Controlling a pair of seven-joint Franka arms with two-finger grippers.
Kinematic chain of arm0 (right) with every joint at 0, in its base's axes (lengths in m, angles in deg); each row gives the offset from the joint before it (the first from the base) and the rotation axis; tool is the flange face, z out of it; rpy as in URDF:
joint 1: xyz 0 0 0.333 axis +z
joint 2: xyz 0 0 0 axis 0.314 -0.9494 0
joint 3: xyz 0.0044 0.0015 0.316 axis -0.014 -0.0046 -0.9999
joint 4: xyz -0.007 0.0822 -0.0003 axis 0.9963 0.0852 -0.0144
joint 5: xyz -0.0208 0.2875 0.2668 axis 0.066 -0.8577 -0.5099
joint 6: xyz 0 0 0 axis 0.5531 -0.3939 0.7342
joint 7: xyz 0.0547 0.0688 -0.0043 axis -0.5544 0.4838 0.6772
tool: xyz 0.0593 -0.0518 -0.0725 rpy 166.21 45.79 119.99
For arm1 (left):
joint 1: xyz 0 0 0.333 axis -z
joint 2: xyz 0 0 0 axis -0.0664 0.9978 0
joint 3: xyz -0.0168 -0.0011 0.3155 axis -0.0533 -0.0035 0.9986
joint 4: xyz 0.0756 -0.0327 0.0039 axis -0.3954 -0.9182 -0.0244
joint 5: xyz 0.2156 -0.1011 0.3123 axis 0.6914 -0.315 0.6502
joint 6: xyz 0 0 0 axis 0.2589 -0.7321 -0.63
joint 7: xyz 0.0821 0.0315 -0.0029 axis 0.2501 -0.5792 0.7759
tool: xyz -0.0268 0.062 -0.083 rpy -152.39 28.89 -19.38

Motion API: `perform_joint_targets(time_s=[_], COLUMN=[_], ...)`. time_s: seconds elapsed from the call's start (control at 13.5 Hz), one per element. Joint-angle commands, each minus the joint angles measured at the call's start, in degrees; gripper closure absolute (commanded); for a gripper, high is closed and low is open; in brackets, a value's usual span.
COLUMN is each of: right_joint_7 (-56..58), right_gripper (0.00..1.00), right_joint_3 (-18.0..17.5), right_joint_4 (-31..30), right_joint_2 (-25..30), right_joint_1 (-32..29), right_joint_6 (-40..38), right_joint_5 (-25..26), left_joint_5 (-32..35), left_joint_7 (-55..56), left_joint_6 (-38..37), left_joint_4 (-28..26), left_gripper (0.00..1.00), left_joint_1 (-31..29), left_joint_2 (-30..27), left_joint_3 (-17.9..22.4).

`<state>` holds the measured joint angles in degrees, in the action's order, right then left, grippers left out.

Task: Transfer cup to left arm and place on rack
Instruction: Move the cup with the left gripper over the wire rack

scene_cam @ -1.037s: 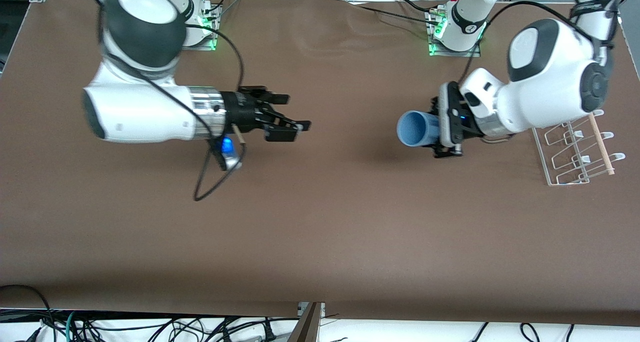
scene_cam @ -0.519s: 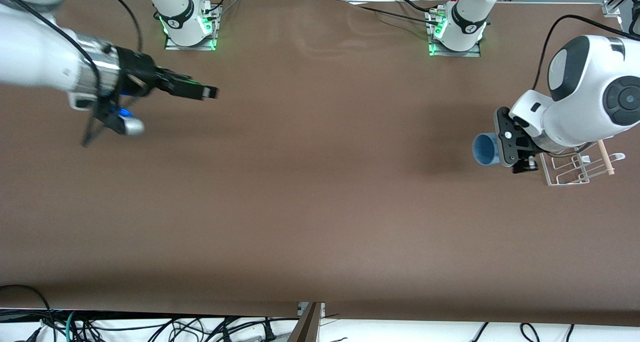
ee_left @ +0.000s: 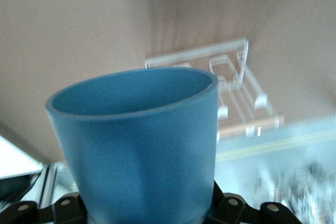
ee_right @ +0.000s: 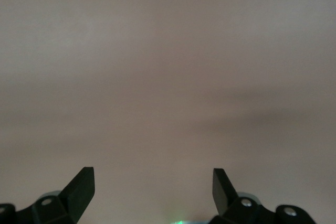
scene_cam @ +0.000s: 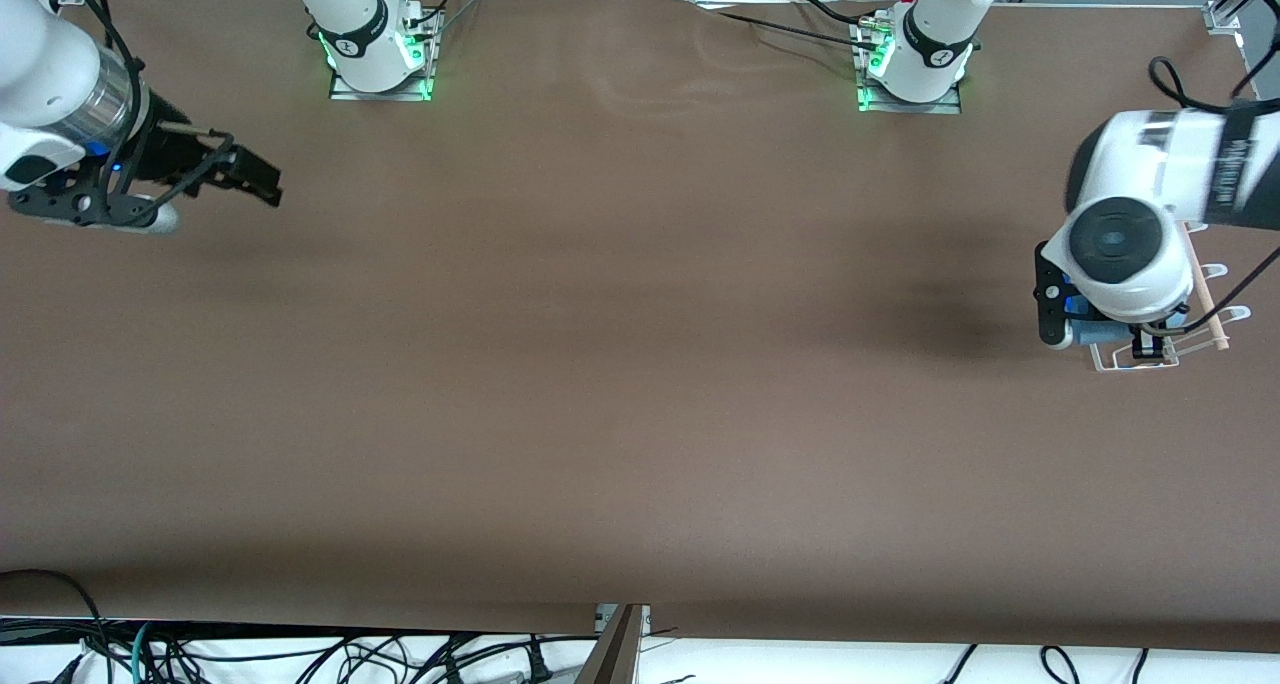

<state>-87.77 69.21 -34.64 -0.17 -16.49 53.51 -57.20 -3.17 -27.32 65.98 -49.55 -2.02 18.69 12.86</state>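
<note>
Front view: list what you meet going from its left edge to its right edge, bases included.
Right end effector, open → right arm's base → left arm's base → cup in the shut left end effector, over the rack.

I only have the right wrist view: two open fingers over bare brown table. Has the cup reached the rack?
Observer: Nearly. The left tool holds the cup over the rack's edge nearest the front camera.
Operator: Is the grip solid?
Observer: The left wrist view shows the tool shut on the cup's base, mouth pointing away from the wrist.
Operator: Where is my arm?
Observer: The right tool hangs open over the right arm's end of the table, waiting.
</note>
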Motion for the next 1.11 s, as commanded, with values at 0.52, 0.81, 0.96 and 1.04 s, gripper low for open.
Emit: perform_joint_targets(time_s=[0.52, 0.81, 0.96, 1.04], right_joint_7=[8.31, 9.12, 9.90, 11.65], right_gripper=[0.01, 0.01, 0.01, 0.01], right_joint_3=[3.86, 4.57, 5.97, 6.06], right_joint_4=[2.46, 2.55, 2.64, 2.73], right_joint_2=[-0.74, -0.65, -0.83, -0.91], right_joint_1=[0.29, 0.30, 0.29, 0.29], right_joint_6=[0.38, 0.20, 0.55, 0.55], right_joint_5=[-0.94, -1.99, -2.69, -2.70], left_joint_5=[30.80, 32.92, 33.10, 33.10], left_joint_7=[6.78, 6.78, 5.91, 4.77], left_joint_6=[5.80, 6.06, 6.06, 5.98], left_joint_4=[-28.36, -28.63, -29.59, -30.30], left_gripper=[1.00, 1.00, 1.00, 1.00], left_joint_1=[1.18, -0.76, -2.69, -3.22], left_joint_2=[-11.58, -11.58, -11.84, -11.85], left_joint_3=[-2.07, -2.07, -1.72, -1.46])
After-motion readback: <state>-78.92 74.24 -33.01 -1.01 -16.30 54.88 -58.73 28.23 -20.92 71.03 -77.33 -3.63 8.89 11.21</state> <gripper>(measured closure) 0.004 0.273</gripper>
